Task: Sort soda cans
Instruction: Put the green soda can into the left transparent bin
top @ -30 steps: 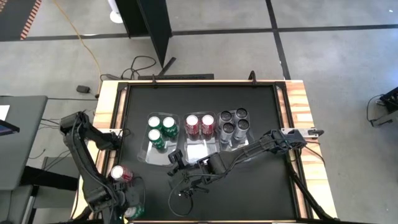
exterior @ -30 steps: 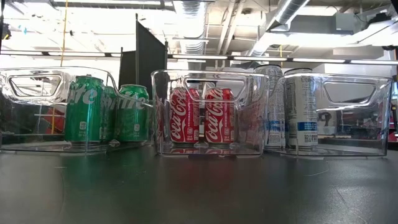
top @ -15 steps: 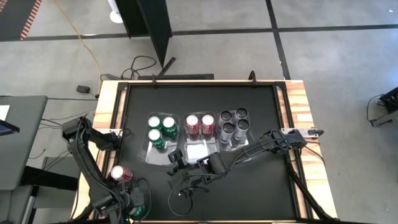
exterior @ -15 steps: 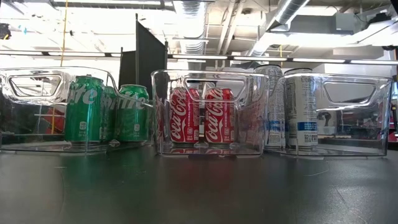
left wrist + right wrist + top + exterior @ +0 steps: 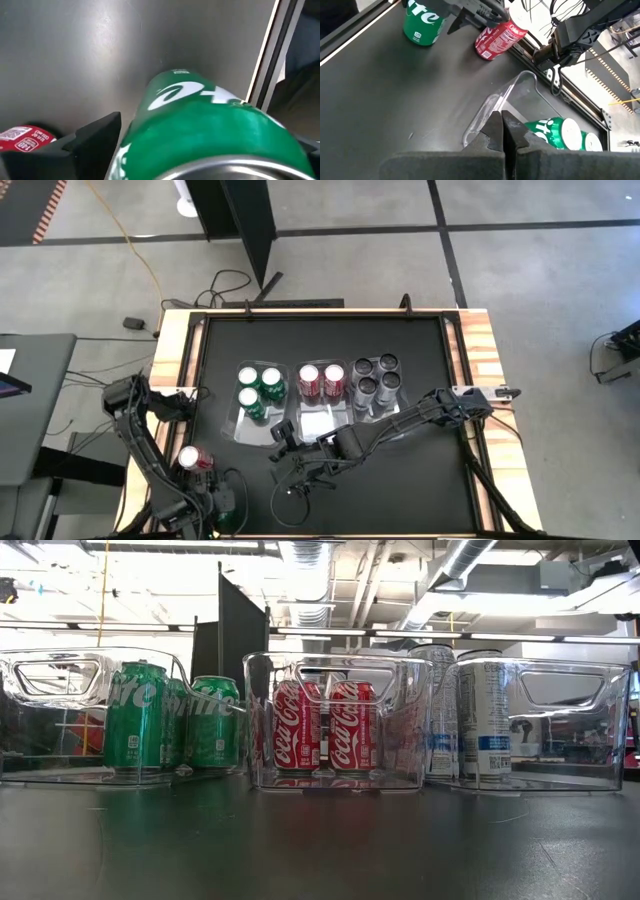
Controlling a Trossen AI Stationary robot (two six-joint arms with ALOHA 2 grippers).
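Left end effector [image 5: 451,19] spread around green can [image 5: 210,132], not yet pinching; off-centre closing risked toppling it into red can [image 5: 497,36]. Right end effector [image 5: 501,131] pressed together, idle.

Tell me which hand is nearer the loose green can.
Left. The left hand is down around the green can at the table's near left corner; the right hand waits mid-table, by the trays.
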